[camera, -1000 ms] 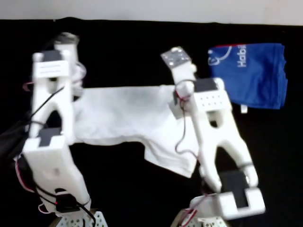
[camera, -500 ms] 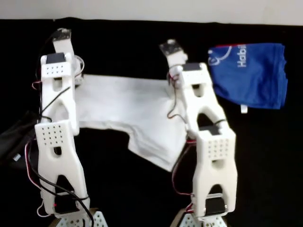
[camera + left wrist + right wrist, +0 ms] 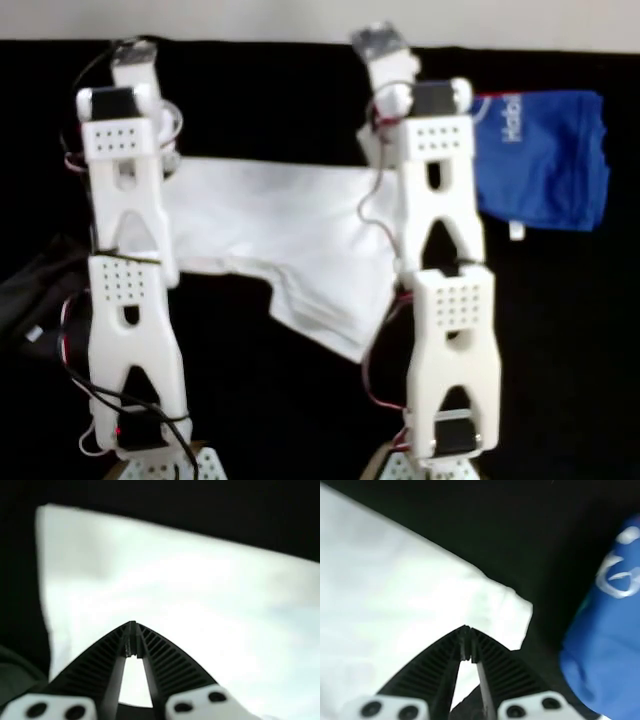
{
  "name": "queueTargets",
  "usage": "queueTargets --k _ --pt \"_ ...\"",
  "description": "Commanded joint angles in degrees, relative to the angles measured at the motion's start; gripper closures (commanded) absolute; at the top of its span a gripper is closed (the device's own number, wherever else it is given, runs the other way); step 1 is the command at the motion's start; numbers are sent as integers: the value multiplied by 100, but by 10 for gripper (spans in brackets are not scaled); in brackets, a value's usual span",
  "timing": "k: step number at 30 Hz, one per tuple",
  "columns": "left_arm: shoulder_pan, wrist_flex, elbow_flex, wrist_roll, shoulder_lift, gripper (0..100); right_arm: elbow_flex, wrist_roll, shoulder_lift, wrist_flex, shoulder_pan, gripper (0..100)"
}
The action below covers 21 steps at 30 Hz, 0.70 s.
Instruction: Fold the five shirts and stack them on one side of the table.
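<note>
Blue shirt [image 3: 606,650] near right end effector [image 3: 468,644]

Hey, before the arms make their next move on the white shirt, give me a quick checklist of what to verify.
1. Left pincer shut over the white shirt: ok.
2. Right pincer shut near the shirt's corner: ok.
3. Cloth actually pinched in either pincer: cannot tell.
4. Neat fold on the white shirt: not ok, one flap juts out unevenly.
5. Blue shirt folded, apart from the white one: ok.
</note>
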Motion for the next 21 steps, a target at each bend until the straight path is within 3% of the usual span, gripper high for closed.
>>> queueTargets --k 1,5,10,17,21 --pt "22 158 180 211 -699 992 -602 18 -84 180 -31 991" --pt "-31 141 2105 229 -1956 991 -259 -598 -611 180 -163 991" --pt "-48 -220 4409 826 -3697 991 1613 -835 -2070 171 -470 991" --pt "-374 -2875 8092 932 -4866 991 4576 -862 -3582 92 -1367 991" --pt "-567 -4501 9666 932 -4963 991 6062 -862 -3943 -664 -1868 991"
